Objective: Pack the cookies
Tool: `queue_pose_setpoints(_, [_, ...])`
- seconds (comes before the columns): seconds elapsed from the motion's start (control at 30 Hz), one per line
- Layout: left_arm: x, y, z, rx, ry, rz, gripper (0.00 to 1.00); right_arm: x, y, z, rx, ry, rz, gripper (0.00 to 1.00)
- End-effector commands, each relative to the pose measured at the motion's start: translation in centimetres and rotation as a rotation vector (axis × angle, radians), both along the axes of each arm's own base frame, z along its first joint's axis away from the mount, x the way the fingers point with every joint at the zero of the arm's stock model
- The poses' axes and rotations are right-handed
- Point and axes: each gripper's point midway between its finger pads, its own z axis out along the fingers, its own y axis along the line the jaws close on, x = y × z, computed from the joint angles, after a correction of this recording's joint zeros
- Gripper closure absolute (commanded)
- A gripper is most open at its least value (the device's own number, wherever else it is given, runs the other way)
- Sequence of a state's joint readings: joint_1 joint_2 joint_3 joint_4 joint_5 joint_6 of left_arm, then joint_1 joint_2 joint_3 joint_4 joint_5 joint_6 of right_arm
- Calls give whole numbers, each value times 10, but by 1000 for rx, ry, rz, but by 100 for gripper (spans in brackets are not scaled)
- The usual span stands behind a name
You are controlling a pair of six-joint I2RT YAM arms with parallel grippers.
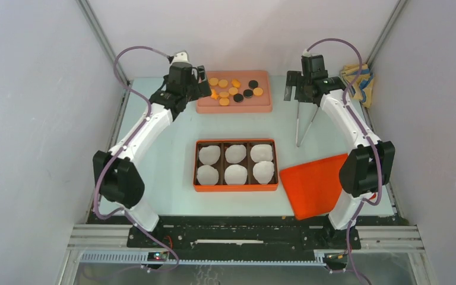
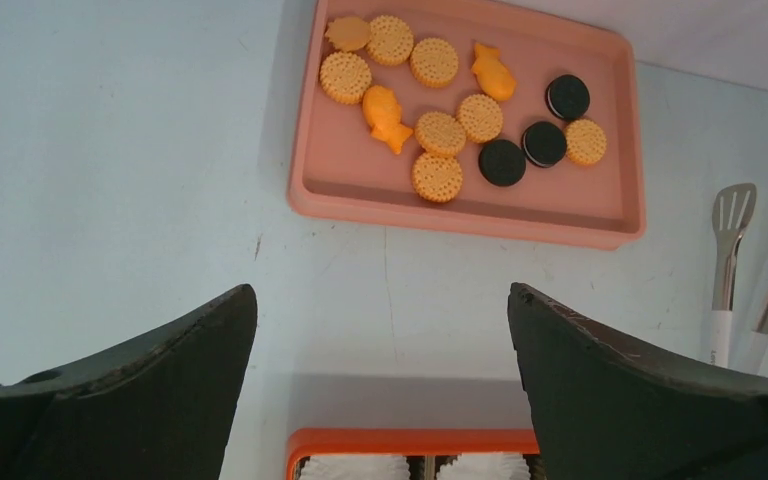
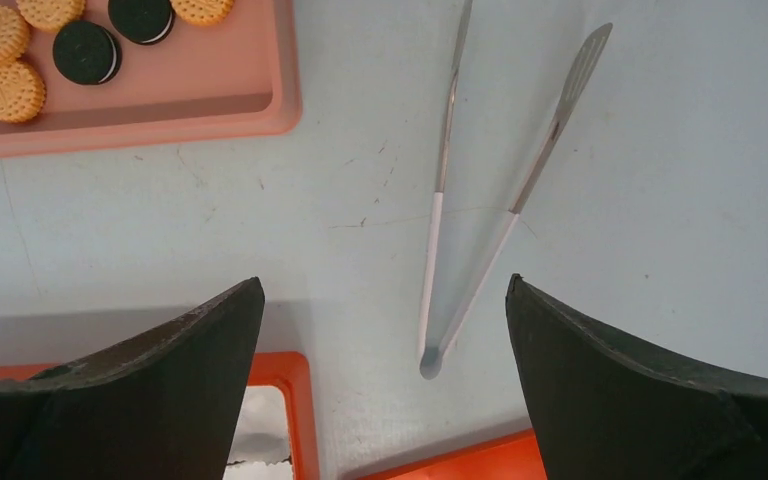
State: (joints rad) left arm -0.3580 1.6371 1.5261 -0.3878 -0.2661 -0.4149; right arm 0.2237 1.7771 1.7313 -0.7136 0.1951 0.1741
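Nothing looks packed yet. On the pale table point(image 1: 172, 154) the orange box point(image 1: 236, 187) stands open in the middle, and its lid point(image 1: 314, 184) lies just beside it on the right. The pink tray point(image 1: 234, 108) sits at the far side. The left gripper point(image 2: 380, 300) hangs by the tray's left end and the right gripper point(image 3: 385, 290) above the tongs point(image 1: 303, 122), both with jaws spread wide and empty. The tongs lie untouched on the table. Each of the box's six compartments holds only a white paper cup point(image 1: 236, 174). All the cookies point(image 1: 233, 90), orange and black, are on the tray, so picking, filling and lidding all remain
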Motion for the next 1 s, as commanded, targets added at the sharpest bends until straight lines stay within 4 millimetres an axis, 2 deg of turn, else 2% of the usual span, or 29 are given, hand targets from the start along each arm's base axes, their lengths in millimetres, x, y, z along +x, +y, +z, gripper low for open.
queue_pose_setpoints(0.0, [24,-11,32,14,-59,-32,0,4,11,11,90,-41,17,0])
queue_pose_setpoints(0.03, [30,-13,26,36,-34,-41,1,2,13,8,103,-40,28,0])
queue_pose_setpoints(0.13, [60,-23,3,89,49,-55,11,-5,20,8,160,-58,64,0])
queue_pose_setpoints(0.17, [69,-27,0,96,63,-66,21,-7,21,6,174,-61,65,0])
queue_pose_setpoints(0.27, [93,-39,-22,111,107,-86,57,-14,22,3,196,-52,64,0])
queue_pose_setpoints(0.33, [103,-43,-37,110,129,-84,77,-17,22,1,197,-39,61,2])
queue_pose_setpoints(0.4, [108,-43,-51,102,148,-72,95,-20,21,0,196,-38,59,8])
queue_pose_setpoints(0.43, [109,-42,-59,97,160,-64,99,-21,20,-1,197,-37,59,10])
queue_pose_setpoints(0.53, [113,-43,-79,84,191,-56,100,-23,26,-3,222,-35,79,16])
queue_pose_setpoints(0.8, [128,-41,-141,21,281,-53,100,-26,38,-8,286,-9,109,17])
queue_pose_setpoints(0.97, [140,-35,-167,-34,309,-37,100,-29,41,-11,305,4,114,18])
